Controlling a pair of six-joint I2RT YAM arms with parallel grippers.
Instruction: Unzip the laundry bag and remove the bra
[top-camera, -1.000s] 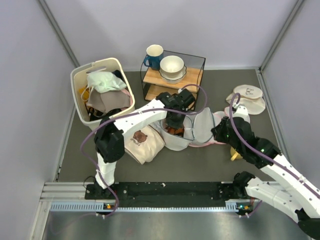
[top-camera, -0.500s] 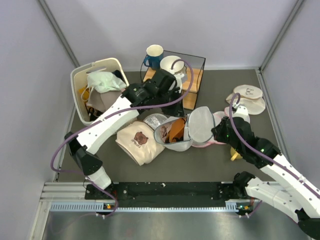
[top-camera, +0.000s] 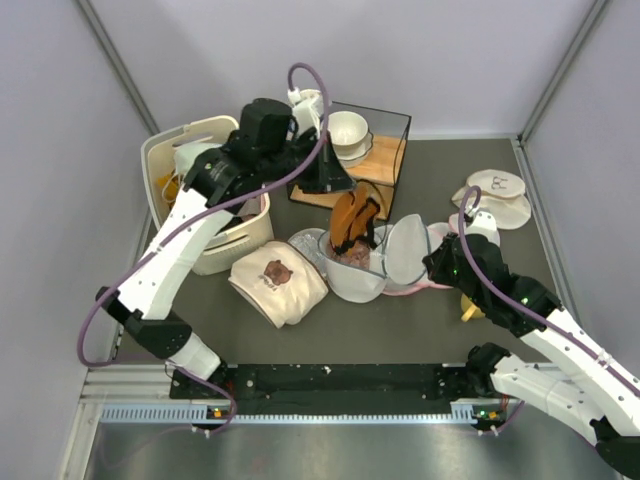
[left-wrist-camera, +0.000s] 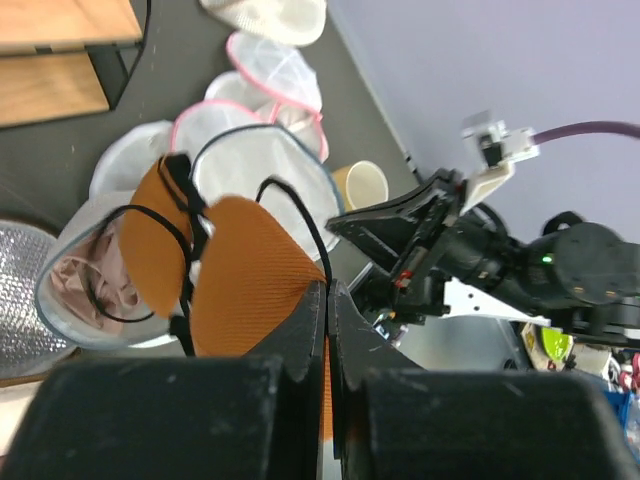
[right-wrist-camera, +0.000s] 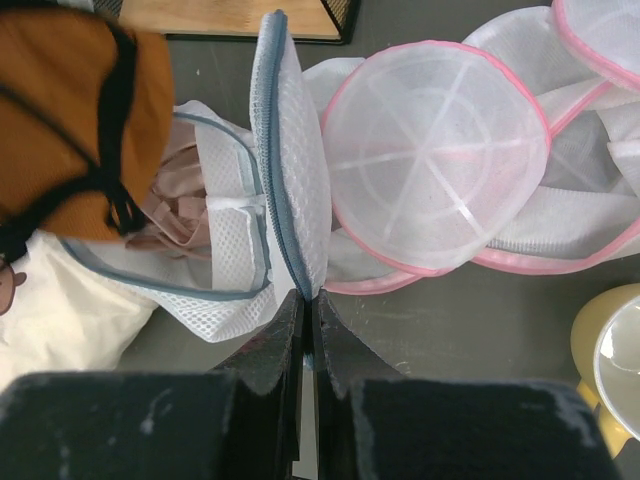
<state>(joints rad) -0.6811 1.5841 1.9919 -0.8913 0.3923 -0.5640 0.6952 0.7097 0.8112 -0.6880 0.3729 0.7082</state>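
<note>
Above the laundry bag (top-camera: 352, 282), the left claw (left-wrist-camera: 328, 292) is clamped on the orange bra (top-camera: 352, 218); the right claw (right-wrist-camera: 308, 300) pinches the bag's raised edge; pink fabric (right-wrist-camera: 180, 215) lies inside

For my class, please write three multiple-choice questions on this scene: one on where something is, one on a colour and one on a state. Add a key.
1. Where does the pink fabric lie?
A) inside the laundry bag
B) hung on a hook
C) folded on a chair

2. What colour is the garment in the left gripper's jaws?
A) green
B) orange
C) blue

3. How is the bag's flap?
A) zipped shut
B) torn off
C) open, held up by the right gripper

Key:
1 A: pink fabric shows within the mesh wall.
2 B: orange cups with black straps hang from the shut jaws.
3 C: the right wrist view shows the jaws closed on the flap's edge.
</note>
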